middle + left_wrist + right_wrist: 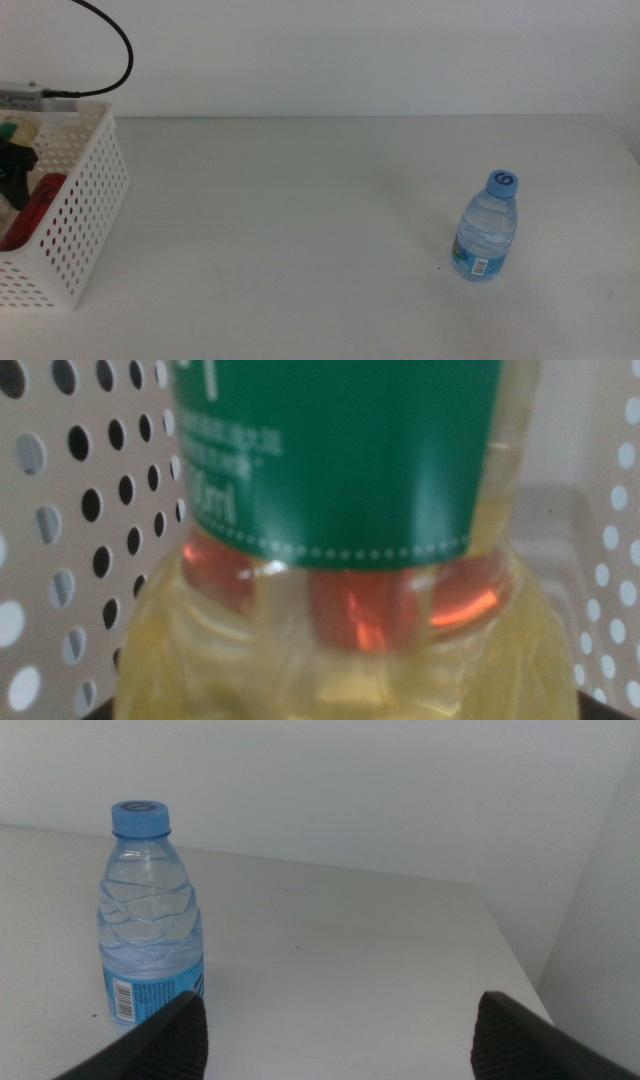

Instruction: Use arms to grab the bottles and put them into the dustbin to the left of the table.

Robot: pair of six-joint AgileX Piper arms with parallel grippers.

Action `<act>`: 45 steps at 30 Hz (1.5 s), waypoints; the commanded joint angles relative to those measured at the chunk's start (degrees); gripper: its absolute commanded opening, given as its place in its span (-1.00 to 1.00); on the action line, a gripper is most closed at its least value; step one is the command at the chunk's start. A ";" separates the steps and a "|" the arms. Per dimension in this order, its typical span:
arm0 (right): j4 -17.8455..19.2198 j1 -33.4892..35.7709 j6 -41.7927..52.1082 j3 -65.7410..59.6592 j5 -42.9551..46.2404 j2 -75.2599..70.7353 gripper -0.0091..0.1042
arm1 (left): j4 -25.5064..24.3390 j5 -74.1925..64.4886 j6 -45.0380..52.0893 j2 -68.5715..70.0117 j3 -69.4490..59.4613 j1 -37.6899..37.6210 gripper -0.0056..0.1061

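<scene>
A small water bottle (487,228) with a blue cap stands upright on the right part of the white table (300,230). In the right wrist view this water bottle (150,915) stands just beyond one jaw of my open right gripper (340,1002), off to its side and not between the jaws. My left gripper (15,165) is down inside the white perforated dustbin (85,215) at the table's left. A yellow-liquid bottle (340,640) with a green label fills the left wrist view and hides the gripper. The red can (35,205) lies in the dustbin beneath it.
A black cable (118,45) arcs above the dustbin. The table's far edge meets a white wall (350,50). The right wrist view shows the table's corner (480,895) beyond the water bottle.
</scene>
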State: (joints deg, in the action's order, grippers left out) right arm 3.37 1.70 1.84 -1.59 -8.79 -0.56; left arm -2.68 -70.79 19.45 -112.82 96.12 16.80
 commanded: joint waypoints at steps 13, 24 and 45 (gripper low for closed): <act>0.82 -0.29 0.55 0.44 4.44 -1.57 0.65 | 1.12 -1.43 -1.26 1.37 2.52 -0.01 -0.43; 0.82 -0.29 0.55 0.44 4.44 -1.57 0.65 | 0.50 -2.16 -3.18 1.56 3.35 -0.12 0.72; 0.82 -0.29 0.55 0.44 4.44 -1.57 0.65 | 19.23 21.16 4.27 30.21 -14.23 -15.44 0.71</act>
State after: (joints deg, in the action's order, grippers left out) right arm 3.37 1.70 1.84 -1.59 -8.79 -0.56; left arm 12.76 -54.74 21.44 -87.81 82.78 2.83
